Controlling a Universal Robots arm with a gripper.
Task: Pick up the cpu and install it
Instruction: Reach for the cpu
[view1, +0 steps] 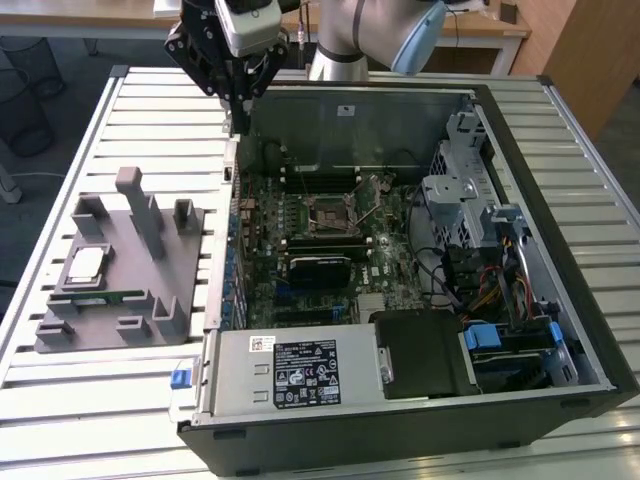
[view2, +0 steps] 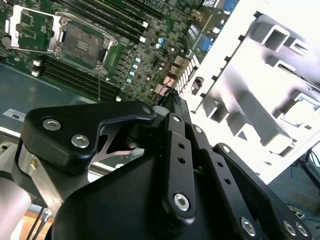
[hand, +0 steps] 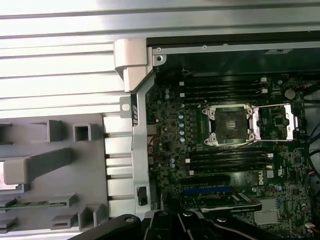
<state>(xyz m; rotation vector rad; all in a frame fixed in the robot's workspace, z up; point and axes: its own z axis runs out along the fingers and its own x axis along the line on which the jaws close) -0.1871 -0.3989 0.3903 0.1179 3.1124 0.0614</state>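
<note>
The arm's claw (view1: 240, 112) hangs empty above the far corner of the open computer case (view1: 540, 270), on the exterior view's left; whether it is apart or together cannot be told. The cpu (view1: 85, 264) lies flat on the grey tray (view1: 150, 260), just outside the case on the slatted worktop (view1: 120, 400). Inside the case, the motherboard's socket (view1: 329, 212) stands open.

In the second wrist view, glare blurs the cpu (view2: 301, 107); the grey tray (view2: 260, 125) seems cut off.
</note>
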